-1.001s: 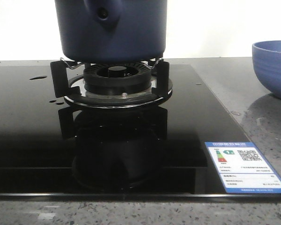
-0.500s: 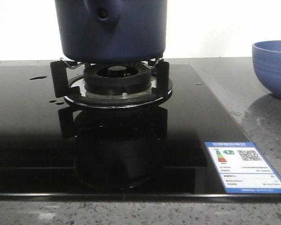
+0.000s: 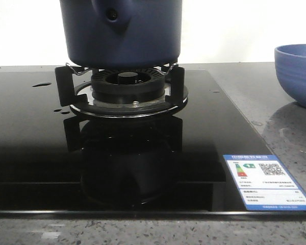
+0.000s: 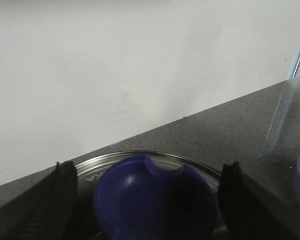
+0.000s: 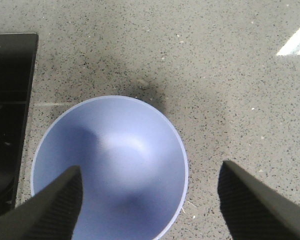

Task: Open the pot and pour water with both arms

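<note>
A kitchen. A glossy black glass hob [image 3: 30, 153] is set into a speckled grey stone bench [image 5: 230, 75]. On the hob sits a round gas burner [image 3: 126, 81] ringed by a black pan support [image 3: 64, 84], and a dark blue pot [image 3: 122, 30] stands on that support. An energy-rating sticker [image 3: 268, 182] with coloured bars and a QR code is stuck on the hob's near right corner. A lighter blue bowl [image 5: 110, 167] rests on the bench to the right of the hob. A plain white wall [image 4: 115, 65] rises behind.
</note>
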Controlling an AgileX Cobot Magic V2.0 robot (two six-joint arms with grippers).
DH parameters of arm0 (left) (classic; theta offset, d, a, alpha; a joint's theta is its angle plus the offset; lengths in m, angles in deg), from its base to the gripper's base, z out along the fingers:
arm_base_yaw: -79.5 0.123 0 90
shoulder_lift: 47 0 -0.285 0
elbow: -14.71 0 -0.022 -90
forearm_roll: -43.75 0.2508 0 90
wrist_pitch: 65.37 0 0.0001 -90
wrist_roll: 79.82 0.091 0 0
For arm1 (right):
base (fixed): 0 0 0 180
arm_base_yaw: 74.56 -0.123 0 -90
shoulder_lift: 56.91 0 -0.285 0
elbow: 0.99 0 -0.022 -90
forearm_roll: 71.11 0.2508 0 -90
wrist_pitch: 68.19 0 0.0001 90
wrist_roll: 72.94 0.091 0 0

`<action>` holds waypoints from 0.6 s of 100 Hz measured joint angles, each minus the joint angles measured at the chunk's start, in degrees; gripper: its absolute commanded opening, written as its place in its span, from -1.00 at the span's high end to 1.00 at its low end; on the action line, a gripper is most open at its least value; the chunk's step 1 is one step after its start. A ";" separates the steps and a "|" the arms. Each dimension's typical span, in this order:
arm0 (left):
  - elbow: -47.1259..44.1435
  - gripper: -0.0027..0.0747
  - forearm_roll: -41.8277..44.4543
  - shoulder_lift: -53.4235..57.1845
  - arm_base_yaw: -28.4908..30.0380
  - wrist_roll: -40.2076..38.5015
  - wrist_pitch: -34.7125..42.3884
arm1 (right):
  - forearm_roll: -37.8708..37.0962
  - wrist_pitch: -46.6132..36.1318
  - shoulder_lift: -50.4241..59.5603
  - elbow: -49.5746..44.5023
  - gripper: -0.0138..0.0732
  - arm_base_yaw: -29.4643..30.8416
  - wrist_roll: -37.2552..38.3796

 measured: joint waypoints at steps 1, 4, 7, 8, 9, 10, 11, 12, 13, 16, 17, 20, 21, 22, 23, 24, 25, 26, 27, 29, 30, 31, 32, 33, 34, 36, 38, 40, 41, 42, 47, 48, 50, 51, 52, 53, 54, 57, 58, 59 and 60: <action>0.00 -0.47 0.00 0.30 0.00 0.00 0.00 | 0.00 0.00 0.00 0.00 -0.48 0.00 0.00; 0.00 -0.47 0.00 0.82 0.00 0.00 0.00 | 0.00 0.00 0.00 0.00 -0.48 0.00 0.00; 0.00 -0.47 0.00 1.19 0.00 0.00 0.00 | 0.00 0.00 0.00 0.00 -0.48 0.00 0.00; 0.00 -0.47 0.00 1.46 0.00 0.00 -0.10 | 0.00 0.00 0.00 0.00 -0.48 0.00 0.00; 0.00 -0.47 0.00 1.60 0.00 0.00 -0.10 | 0.00 0.00 0.00 0.00 -0.48 0.00 0.00; 0.00 -0.47 0.00 1.74 0.00 0.00 -0.10 | 0.00 0.00 0.00 0.00 -0.48 0.00 0.00; 0.00 -0.47 0.00 2.03 0.00 0.00 -0.10 | 0.00 0.00 0.00 0.00 -0.48 0.00 0.00; 0.00 -0.47 0.00 2.19 0.00 0.00 -0.10 | 0.00 0.00 0.00 0.00 -0.48 0.00 0.00; 0.00 -0.47 0.00 2.53 0.00 0.00 -0.10 | 0.00 0.00 0.00 0.00 -0.48 0.00 0.00; 0.00 -0.46 0.00 3.30 0.00 0.00 -0.10 | 0.00 0.00 0.00 0.00 -0.48 0.00 0.00; 0.00 -0.46 0.00 3.73 0.00 0.00 -0.10 | 0.00 0.00 0.00 0.00 -0.48 0.00 0.00; 0.00 -0.46 0.00 4.67 0.00 0.00 -0.10 | 0.09 0.00 0.00 0.00 -0.48 0.00 0.00; 0.00 -0.45 0.00 4.93 0.00 0.00 -0.10 | 0.09 0.00 0.00 0.00 -0.48 0.00 0.00; 0.00 -0.45 0.00 5.46 0.00 0.00 -0.10 | 0.09 0.00 0.00 0.00 -0.48 0.00 0.00; 0.00 -0.45 0.00 5.74 0.00 0.00 -0.10 | 0.09 0.00 0.00 0.00 -0.48 0.00 0.00; 0.00 -0.44 0.11 6.30 0.00 0.00 -0.10 | 0.24 0.00 0.00 0.00 -0.48 0.00 0.00; 0.00 -0.44 0.11 6.59 0.00 0.00 -0.10 | 0.24 0.00 0.00 0.00 -0.48 0.00 0.00; 0.00 -0.43 0.23 6.88 0.00 0.00 -0.10 | 0.39 0.00 0.00 0.00 -0.48 0.00 0.00; 0.00 -0.43 0.21 7.49 0.00 0.00 -0.10 | 0.52 0.00 0.00 0.00 -0.48 0.00 0.00; 0.00 -0.41 0.52 8.44 0.15 0.00 -0.10 | 0.77 0.00 0.00 0.00 -0.48 0.00 0.00; 0.00 -0.40 0.51 8.77 0.16 0.00 -0.10 | 0.79 0.00 0.00 0.00 -0.48 0.00 0.00; 0.00 -0.38 0.80 9.43 0.32 0.00 -0.10 | 1.07 0.00 0.00 0.00 -0.48 0.00 0.00; 0.00 -0.37 0.80 9.77 0.32 0.00 -0.10 | 1.20 0.00 0.00 0.00 -0.48 0.00 0.00; 0.00 -0.35 1.13 10.10 0.55 0.00 -0.10 | 1.45 0.00 0.00 0.00 -0.48 0.00 0.00; 0.00 -0.32 1.24 10.78 0.63 0.00 -0.10 | 1.59 0.00 0.00 0.00 -0.47 0.00 0.00; 0.00 -0.29 1.63 11.76 0.88 0.00 -0.10 | 2.14 0.00 0.00 0.00 -0.46 0.00 0.00; 0.00 -0.24 2.02 12.73 1.23 0.00 -0.10 | 2.82 0.00 0.00 0.00 -0.43 0.00 -0.24; 0.00 -0.17 2.40 13.38 1.65 0.00 -0.10 | 3.66 0.00 0.00 0.00 -0.38 0.00 -0.31; 0.00 -0.14 2.52 14.03 1.80 0.00 -0.10 | 4.00 -0.20 0.00 0.00 -0.35 0.00 -0.68; 0.00 -0.09 2.64 14.35 2.10 0.00 -0.10 | 4.66 -0.26 0.00 0.00 -0.33 0.00 -0.82; 0.15 0.16 3.29 16.47 3.36 0.00 -0.41 | 7.73 -0.92 0.00 0.00 -0.15 0.00 -2.01; 0.14 0.20 3.30 17.04 3.57 0.00 -0.52 | 8.24 -1.14 0.00 0.00 -0.08 0.00 -2.49; 0.14 0.33 3.53 17.88 4.45 0.00 -1.15 | 9.95 -1.37 0.03 0.00 -0.01 0.00 -3.41; 0.14 0.38 3.45 18.17 4.45 0.00 -1.37 | 10.54 -1.62 0.14 0.00 0.07 0.00 -3.77; 0.14 0.47 3.56 18.72 4.93 0.00 -1.59 | 11.84 -1.75 0.13 0.00 0.11 0.00 -4.53; 0.18 0.52 3.56 19.00 5.19 0.00 -1.84 | 12.50 -2.04 0.13 0.00 0.19 0.00 -4.93; 0.18 0.62 3.69 19.26 5.71 0.00 -2.44 | 13.88 -2.20 0.13 -0.12 0.23 0.00 -5.36; 0.27 0.82 3.71 20.55 6.83 0.00 -3.79 | 16.88 -2.93 0.42 -0.30 0.41 0.00 -7.80; 0.27 0.87 3.82 20.80 7.12 0.00 -4.64 | 17.64 -3.36 0.57 -0.49 0.50 0.00 -8.33; 0.27 0.97 3.81 21.29 7.75 0.00 -5.07 | 19.26 -3.58 0.59 -0.76 0.54 0.00 -9.48; 0.27 0.99 3.93 21.53 8.07 0.00 -5.52 | 20.08 -4.04 0.87 -0.91 0.63 0.00 -10.07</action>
